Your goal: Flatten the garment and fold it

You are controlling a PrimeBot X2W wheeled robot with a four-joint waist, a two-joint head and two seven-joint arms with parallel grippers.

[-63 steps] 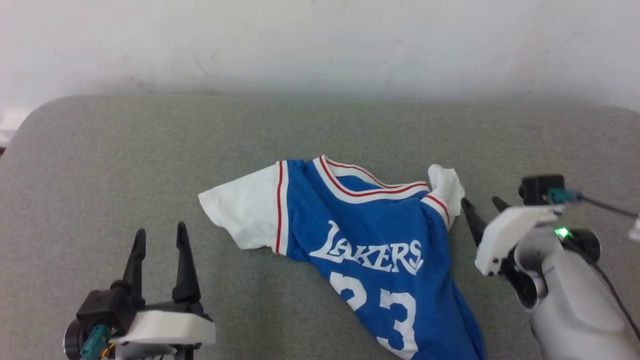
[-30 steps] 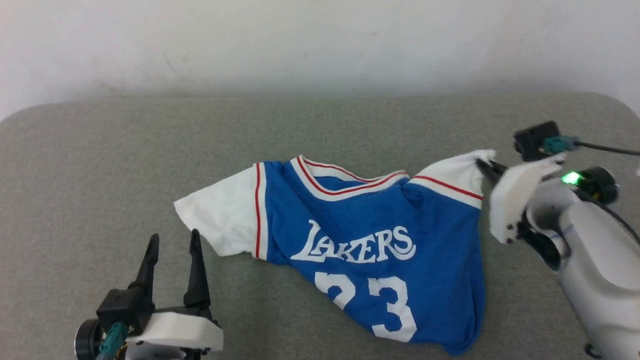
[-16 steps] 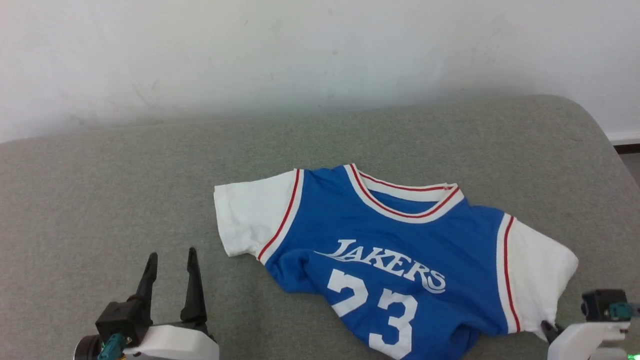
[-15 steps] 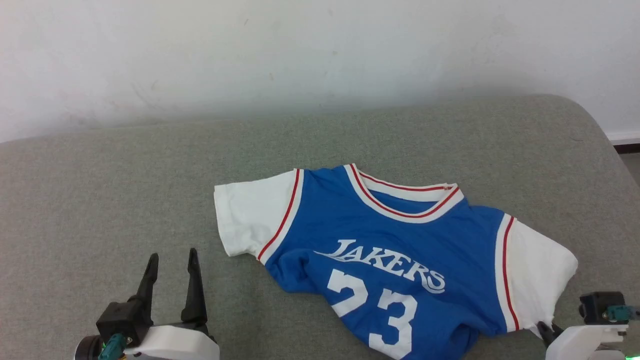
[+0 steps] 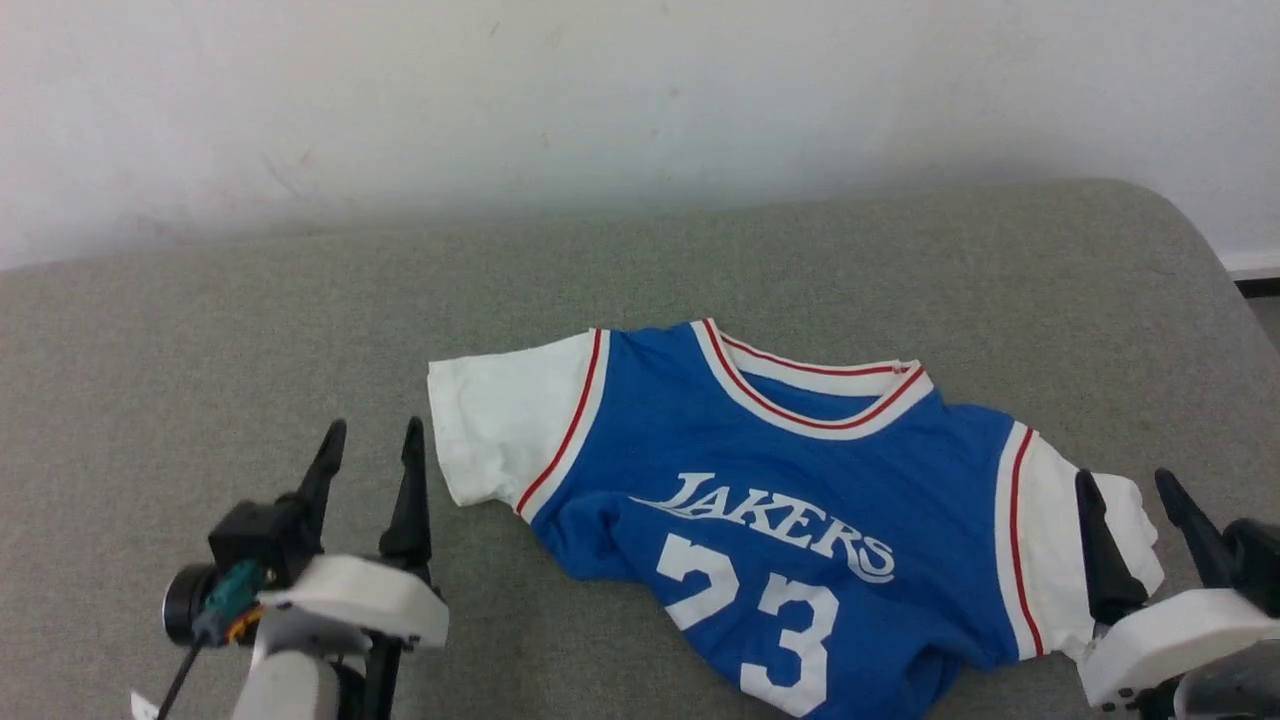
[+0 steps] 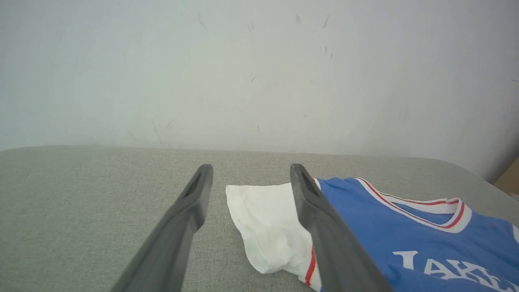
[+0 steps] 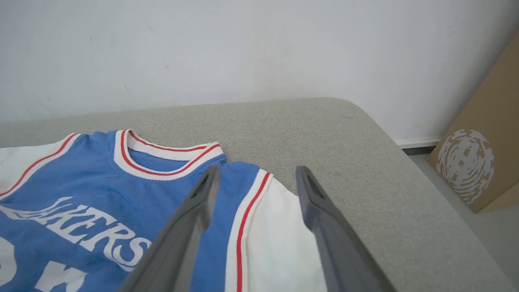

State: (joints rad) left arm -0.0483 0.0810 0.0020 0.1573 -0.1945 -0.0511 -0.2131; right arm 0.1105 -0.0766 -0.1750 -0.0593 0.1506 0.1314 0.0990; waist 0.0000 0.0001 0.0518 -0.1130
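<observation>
My left gripper (image 5: 374,432) hangs over the grey fabric-covered counter (image 5: 200,330), its two dark fingers spread apart with nothing between them. Just to its right lies the blue basketball jersey (image 5: 780,460) with white short sleeves, red-and-white striped trim, white "LAKERS" lettering and the number 23. It is face up on the counter with the collar pointing away from me. In my left wrist view the near white sleeve (image 6: 263,219) lies just beyond my fingertips, its edge wrinkled. The jersey's lower hem is bunched up on the side toward me. My right gripper (image 5: 1123,482) is at the jersey's right end, fingers spread wide and empty, poised over the other white sleeve (image 7: 279,239); I cannot tell whether the tips touch the cloth. Right of that gripper, off the counter, a brown cardboard box (image 7: 482,162) stands by the white wall (image 5: 600,100).
</observation>
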